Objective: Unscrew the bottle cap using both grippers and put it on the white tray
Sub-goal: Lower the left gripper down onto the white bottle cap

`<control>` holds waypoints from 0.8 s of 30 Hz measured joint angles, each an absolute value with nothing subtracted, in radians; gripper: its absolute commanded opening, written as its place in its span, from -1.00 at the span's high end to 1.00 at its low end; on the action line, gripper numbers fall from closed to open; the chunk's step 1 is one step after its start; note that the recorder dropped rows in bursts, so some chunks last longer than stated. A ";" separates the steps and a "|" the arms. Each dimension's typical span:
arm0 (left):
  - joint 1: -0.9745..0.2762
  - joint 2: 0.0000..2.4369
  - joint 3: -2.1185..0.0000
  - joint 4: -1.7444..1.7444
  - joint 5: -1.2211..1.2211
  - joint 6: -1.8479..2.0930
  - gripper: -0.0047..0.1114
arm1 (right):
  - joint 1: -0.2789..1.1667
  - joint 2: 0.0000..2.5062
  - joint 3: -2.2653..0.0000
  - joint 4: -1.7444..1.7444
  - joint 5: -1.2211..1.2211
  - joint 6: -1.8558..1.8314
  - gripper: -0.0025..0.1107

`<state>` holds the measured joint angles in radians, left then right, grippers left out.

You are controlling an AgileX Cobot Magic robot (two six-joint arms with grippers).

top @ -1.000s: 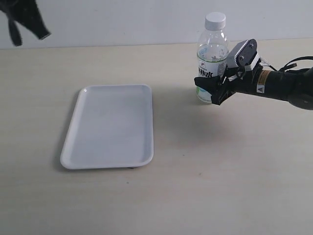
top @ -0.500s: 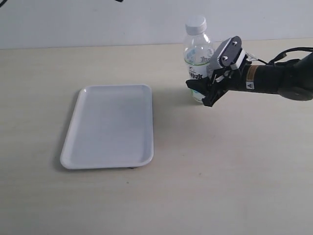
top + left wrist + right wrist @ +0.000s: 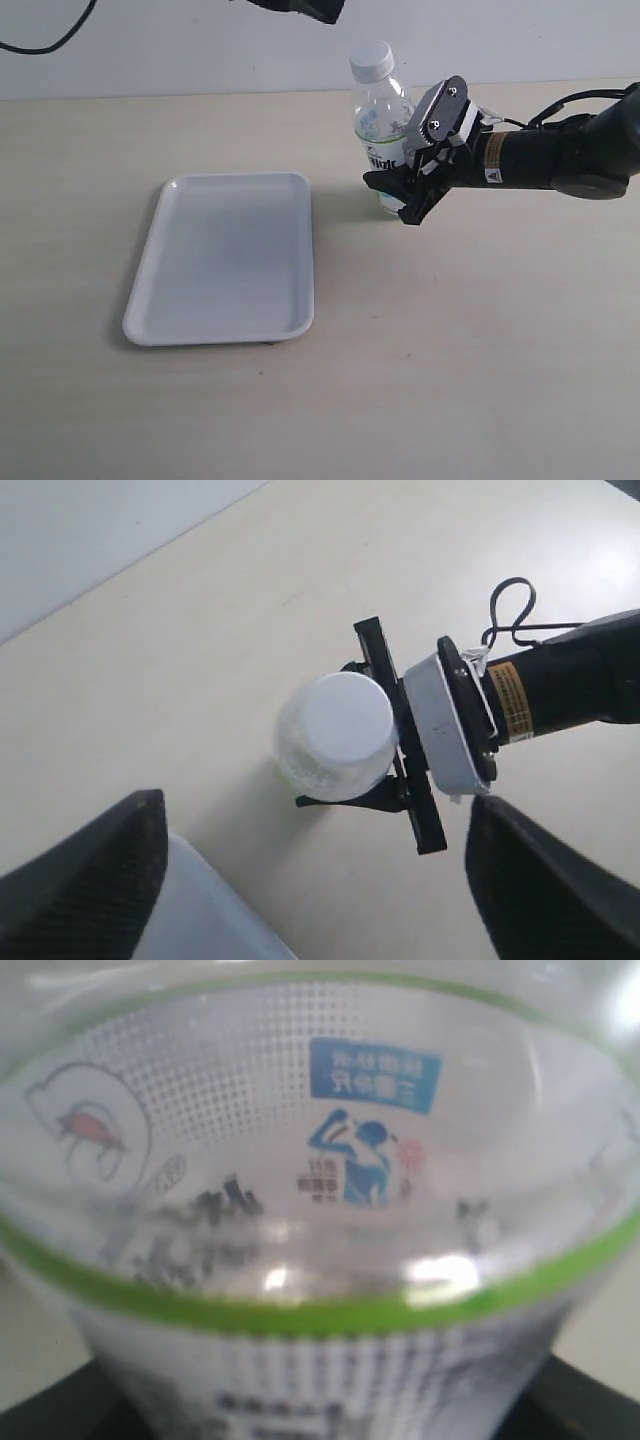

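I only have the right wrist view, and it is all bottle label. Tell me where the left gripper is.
Observer: The left gripper hangs open above the bottle, touching nothing.
Operator: Report the cap.
Observer: The cap is still on the bottle's neck, and from above it sits between the left gripper's spread fingers.
Operator: Give me the tray.
Observer: The tray lies empty on the left arm's side of the bottle, apart from it.
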<state>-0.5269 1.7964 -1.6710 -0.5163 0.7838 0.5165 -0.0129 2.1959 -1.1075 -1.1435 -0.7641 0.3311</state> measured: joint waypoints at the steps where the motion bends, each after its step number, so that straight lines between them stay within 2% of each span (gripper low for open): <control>1: -0.533 1.809 -1.678 -0.516 0.781 0.517 -0.42 | -0.013 2.196 -1.107 -1.143 -0.764 0.331 0.96; 7: -0.588 1.900 -1.818 -0.415 0.827 0.435 -0.42 | -0.013 2.196 -1.107 -1.143 -0.764 0.331 0.96; 12: -0.623 2.011 -2.009 -0.290 0.985 0.359 -0.42 | -0.013 2.196 -1.107 -1.143 -0.764 0.331 0.96; 24: -0.627 2.168 -2.248 -0.251 1.162 0.317 -0.42 | -0.013 2.196 -1.107 -1.151 -0.764 0.331 0.96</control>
